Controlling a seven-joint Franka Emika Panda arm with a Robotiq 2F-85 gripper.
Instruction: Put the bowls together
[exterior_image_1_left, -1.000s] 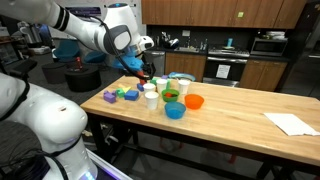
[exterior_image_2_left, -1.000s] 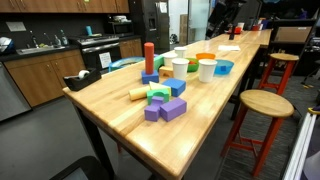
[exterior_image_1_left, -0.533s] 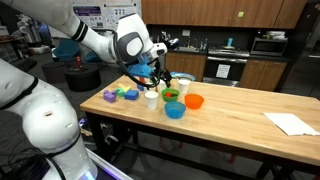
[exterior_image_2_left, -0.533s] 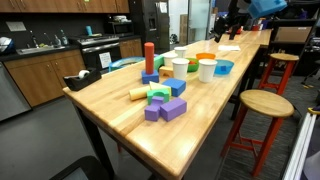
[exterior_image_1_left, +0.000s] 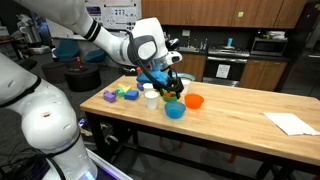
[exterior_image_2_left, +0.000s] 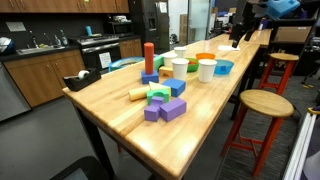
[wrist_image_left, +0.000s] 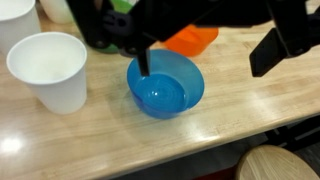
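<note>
The blue bowl (wrist_image_left: 165, 85) sits upright on the wooden table, directly below my gripper (wrist_image_left: 210, 58) in the wrist view. The gripper is open and empty; one finger (wrist_image_left: 145, 62) hangs over the bowl's rim, the other (wrist_image_left: 275, 50) is off to its side. The orange bowl (wrist_image_left: 192, 40) lies just beyond the blue one. In both exterior views the blue bowl (exterior_image_1_left: 175, 110) (exterior_image_2_left: 224, 67) and the orange bowl (exterior_image_1_left: 194, 101) (exterior_image_2_left: 205, 58) stand close together. The green bowl (exterior_image_1_left: 172, 97) is mostly hidden behind the gripper (exterior_image_1_left: 171, 86).
White cups (wrist_image_left: 50, 70) (exterior_image_1_left: 152, 98) (exterior_image_2_left: 207, 69) stand beside the bowls. Toy blocks (exterior_image_1_left: 122, 94) (exterior_image_2_left: 160, 100) and a red cylinder (exterior_image_2_left: 149, 58) lie further along the table. White paper (exterior_image_1_left: 290, 123) lies at the far end. A stool (exterior_image_2_left: 262, 103) stands by the table edge.
The arm has swung over to the bowls and come down, so the gripper now hangs above the blue bowl. The bowls and cups have not moved.
</note>
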